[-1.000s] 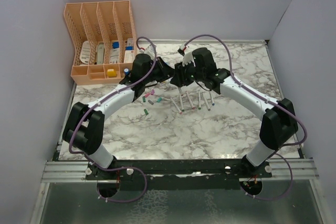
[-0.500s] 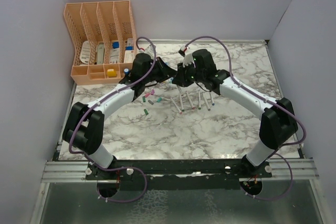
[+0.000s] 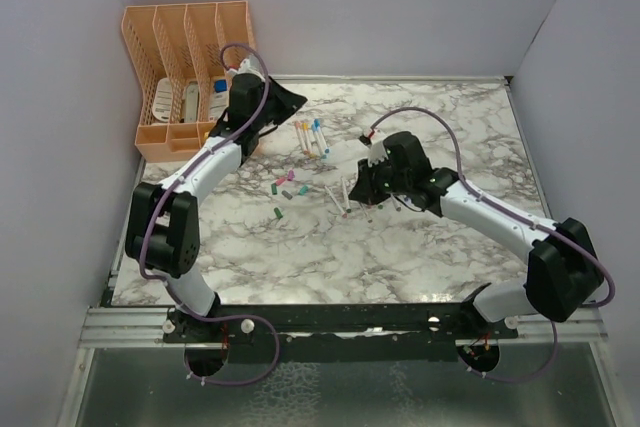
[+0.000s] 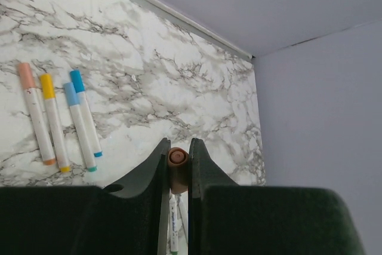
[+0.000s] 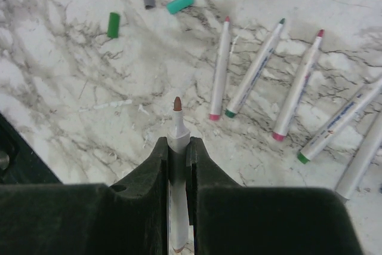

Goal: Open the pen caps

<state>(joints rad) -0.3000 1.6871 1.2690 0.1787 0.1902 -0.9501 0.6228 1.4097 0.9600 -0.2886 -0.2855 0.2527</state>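
Grippers hard to read overhead: left gripper (image 3: 292, 100) and right gripper (image 3: 358, 190) jaws hidden by their own wrists. Far left, peach organiser (image 3: 160, 57) holds white and blue items (image 3: 190, 99), partly behind the left arm. Loose pen caps (image 3: 285, 187) mid-table.
Left wrist: jaws clamped on brown cap (image 4: 177, 157); four capped pens (image 4: 59, 117) on the marble nearby.
Right wrist: jaws clamped on uncapped pen (image 5: 176, 125); green, grey, teal caps to its left, one cut off at top edge.

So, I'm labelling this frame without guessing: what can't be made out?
Left wrist: brown cap shows only its end; left gripper fingers hide its length.
Right wrist: far-right pen: tip cut off by edge.
Top external: brown cap too small.
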